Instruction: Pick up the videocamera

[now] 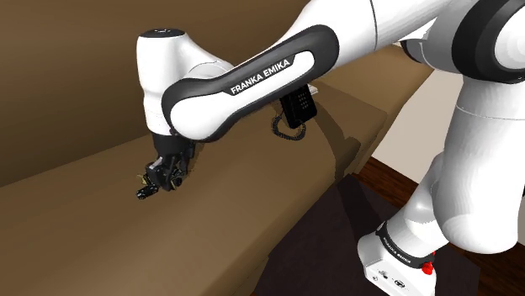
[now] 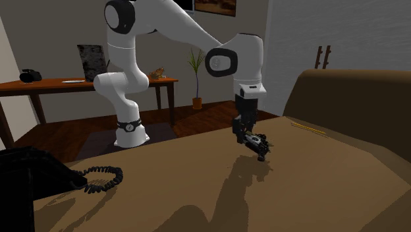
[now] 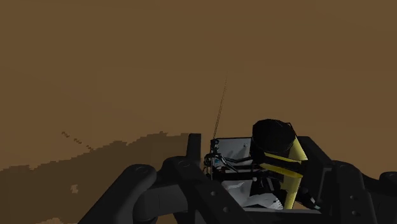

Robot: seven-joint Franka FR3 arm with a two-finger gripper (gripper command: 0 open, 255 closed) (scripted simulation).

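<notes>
The videocamera (image 1: 150, 185) is small and black with yellow stripes and a pale side panel. My gripper (image 1: 171, 168) is shut on it from above, and the camera sticks out below the fingers. In the second exterior view the videocamera (image 2: 259, 144) hangs tilted under the gripper (image 2: 244, 134), a little above the brown cushion (image 2: 197, 184), with its shadow on the cushion beneath. Along the hand, the videocamera (image 3: 275, 156) sits clasped in the gripper (image 3: 251, 162), and a thin antenna-like line rises from it.
A black corded telephone (image 1: 296, 109) (image 2: 26, 176) lies on the same brown surface, farther along it. The padded backrest (image 2: 349, 99) rises behind, and a thin yellow stick (image 2: 309, 128) lies near it. A wooden table (image 2: 99, 83) and a plant (image 2: 195, 69) stand across the floor.
</notes>
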